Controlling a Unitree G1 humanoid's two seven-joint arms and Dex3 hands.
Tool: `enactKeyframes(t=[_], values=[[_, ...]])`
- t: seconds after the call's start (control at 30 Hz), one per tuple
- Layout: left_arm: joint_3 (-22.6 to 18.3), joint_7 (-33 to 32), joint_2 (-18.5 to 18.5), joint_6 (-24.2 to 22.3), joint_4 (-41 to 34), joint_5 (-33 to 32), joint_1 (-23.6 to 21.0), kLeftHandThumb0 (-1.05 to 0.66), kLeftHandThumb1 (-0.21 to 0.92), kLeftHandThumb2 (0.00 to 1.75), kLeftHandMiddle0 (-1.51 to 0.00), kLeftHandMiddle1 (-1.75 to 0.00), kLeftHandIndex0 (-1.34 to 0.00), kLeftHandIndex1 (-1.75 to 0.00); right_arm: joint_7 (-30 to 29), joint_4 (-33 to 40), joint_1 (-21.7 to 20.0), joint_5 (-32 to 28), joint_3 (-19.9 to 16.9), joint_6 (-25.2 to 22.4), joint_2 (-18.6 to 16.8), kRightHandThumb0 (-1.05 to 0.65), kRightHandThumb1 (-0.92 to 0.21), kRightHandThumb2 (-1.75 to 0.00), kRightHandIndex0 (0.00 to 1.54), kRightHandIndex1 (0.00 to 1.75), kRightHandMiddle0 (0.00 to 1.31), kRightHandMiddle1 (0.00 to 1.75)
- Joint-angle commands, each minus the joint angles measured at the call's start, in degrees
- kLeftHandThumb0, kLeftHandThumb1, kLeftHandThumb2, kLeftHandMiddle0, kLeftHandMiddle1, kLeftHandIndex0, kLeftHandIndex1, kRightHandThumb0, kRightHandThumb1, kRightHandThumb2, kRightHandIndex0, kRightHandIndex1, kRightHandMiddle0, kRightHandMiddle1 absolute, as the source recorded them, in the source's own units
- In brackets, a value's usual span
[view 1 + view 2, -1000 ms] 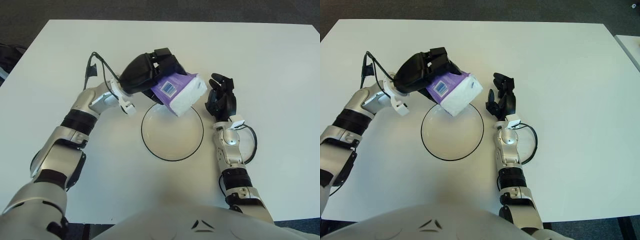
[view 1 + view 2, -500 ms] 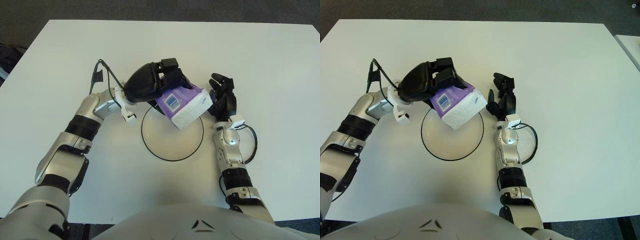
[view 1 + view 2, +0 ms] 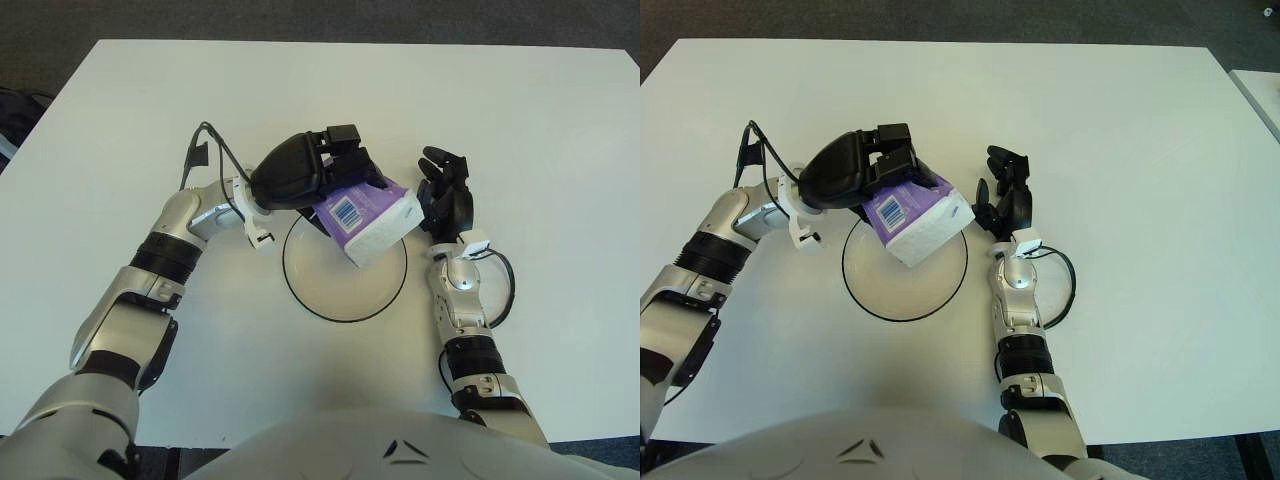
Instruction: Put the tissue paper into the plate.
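My left hand (image 3: 330,180) is shut on a purple and white pack of tissue paper (image 3: 366,219) and holds it tilted above the far part of the plate (image 3: 330,293). The plate is clear with a dark rim and lies on the white table near the middle. The pack also shows in the right eye view (image 3: 920,221), over the plate (image 3: 880,290). My right hand (image 3: 445,198) rests on the table just right of the plate, fingers relaxed, holding nothing.
The white table (image 3: 540,130) spreads around the plate. A black cable loop (image 3: 503,285) lies beside my right forearm. A black cable (image 3: 200,150) rises from my left forearm. Dark floor lies beyond the table's far edge.
My left hand has moved right and down with the tissue pack, from beyond the plate's far rim to over the plate. The right hand has not moved.
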State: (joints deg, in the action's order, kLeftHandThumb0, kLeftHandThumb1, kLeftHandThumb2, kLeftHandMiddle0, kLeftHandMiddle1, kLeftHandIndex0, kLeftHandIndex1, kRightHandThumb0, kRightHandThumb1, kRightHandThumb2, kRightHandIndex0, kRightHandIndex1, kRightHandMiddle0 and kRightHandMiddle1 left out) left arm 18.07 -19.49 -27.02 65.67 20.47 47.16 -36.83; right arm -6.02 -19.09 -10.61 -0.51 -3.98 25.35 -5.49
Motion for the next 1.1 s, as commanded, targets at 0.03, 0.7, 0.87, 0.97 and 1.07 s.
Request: enactKeyframes(t=[0.03, 0.7, 0.87, 0.97, 1.07], values=[[-0.32, 0.51, -0.65, 0.44, -0.46, 0.39, 0.82, -0.45, 0.39, 1.23, -1.21, -1.75, -0.56, -1.75, -0.69, -6.0, 5.83, 0.03, -1.3, -2.65, 0.86, -0.42, -0.8, -0.77, 0.45, 0.75, 0.03, 1.13], [-0.09, 10.9, -5.68, -3.34, -2.78, -3.27, 0.43, -0.48, 0.34, 1.28, -1.12, -1.75, -0.6, -1.75, -0.61, -6.52, 5.57, 0.22, -1.01, -2.17, 0.62, -0.41, -0.81, -0.77, 0.45, 0.77, 0.03, 1.14], [1.25, 21.09, -8.74, -6.11, -5.25, -8.33, 0.15, -0.61, 0.59, 1.04, -0.88, -1.75, -0.47, -1.7, -0.49, -6.59, 5.55, 0.08, -1.01, -2.07, 0.51, -0.42, -0.81, -0.76, 0.44, 0.77, 0.03, 1.15], [3.4, 30.9, -13.2, -7.2, -7.99, -12.69, -1.17, -0.86, 0.81, 0.87, -0.61, -1.5, -0.28, -1.45, -0.51, -6.62, 5.5, 0.08, -0.98, -2.03, 0.42, -0.41, -0.81, -0.76, 0.43, 0.77, 0.03, 1.15], [4.23, 36.1, -15.28, -7.5, -9.87, -15.84, -1.44, -0.97, 0.89, 0.86, -0.41, -1.19, -0.11, -1.26, -0.65, -6.61, 5.46, 0.13, -0.98, -2.21, 0.34, -0.41, -0.81, -0.76, 0.43, 0.77, 0.03, 1.15]])
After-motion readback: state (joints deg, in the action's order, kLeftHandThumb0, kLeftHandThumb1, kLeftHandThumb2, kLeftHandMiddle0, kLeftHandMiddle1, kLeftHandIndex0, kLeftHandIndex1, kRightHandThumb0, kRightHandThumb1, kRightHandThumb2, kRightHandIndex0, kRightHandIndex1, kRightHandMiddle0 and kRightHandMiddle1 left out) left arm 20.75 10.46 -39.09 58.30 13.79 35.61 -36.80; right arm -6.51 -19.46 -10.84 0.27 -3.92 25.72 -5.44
